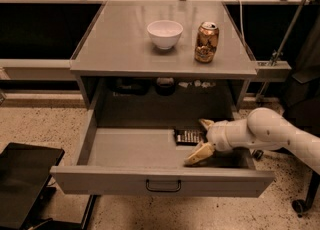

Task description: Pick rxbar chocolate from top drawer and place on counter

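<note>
The top drawer (162, 184) is pulled out below the counter (125, 39). The rxbar chocolate (187, 136), a dark flat bar with pale lettering, lies on the drawer floor at the middle right. My gripper (196, 141) reaches in from the right and is open. One pale finger (205, 123) is behind the bar's right end and the other (198, 155) is in front of it. The bar rests on the drawer floor between them.
A white bowl (165, 33) and a copper-coloured can (206, 42) stand on the counter. Dark items sit in the shaded back of the drawer (150, 85). A black object (22, 179) is on the floor at the left. A chair base (300, 206) is at the right.
</note>
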`<state>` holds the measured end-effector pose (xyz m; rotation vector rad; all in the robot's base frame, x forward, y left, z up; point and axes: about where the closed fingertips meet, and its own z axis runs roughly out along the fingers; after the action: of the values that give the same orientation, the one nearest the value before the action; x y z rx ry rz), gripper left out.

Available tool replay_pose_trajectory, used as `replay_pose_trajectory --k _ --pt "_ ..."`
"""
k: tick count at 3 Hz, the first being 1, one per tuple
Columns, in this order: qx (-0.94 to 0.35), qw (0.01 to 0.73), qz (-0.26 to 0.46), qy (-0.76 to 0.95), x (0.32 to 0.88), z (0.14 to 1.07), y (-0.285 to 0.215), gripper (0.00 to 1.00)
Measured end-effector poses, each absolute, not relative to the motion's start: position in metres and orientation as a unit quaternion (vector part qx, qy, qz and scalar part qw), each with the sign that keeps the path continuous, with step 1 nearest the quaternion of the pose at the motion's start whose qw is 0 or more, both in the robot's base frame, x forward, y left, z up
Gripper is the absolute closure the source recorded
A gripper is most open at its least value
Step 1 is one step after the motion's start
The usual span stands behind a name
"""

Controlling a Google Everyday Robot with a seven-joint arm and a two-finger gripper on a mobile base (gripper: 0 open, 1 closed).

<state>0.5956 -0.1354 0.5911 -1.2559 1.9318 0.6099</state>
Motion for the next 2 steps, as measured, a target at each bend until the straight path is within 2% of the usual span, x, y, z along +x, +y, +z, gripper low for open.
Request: replay_pose_trajectory --k 1,2 --pt "-0.491 0.375 0.237 0.750 0.5919 0.5875 -0.1341 0.00" --pt "-0.491 0.375 0.237 0.750 0.5919 0.5875 -0.1341 0.19"
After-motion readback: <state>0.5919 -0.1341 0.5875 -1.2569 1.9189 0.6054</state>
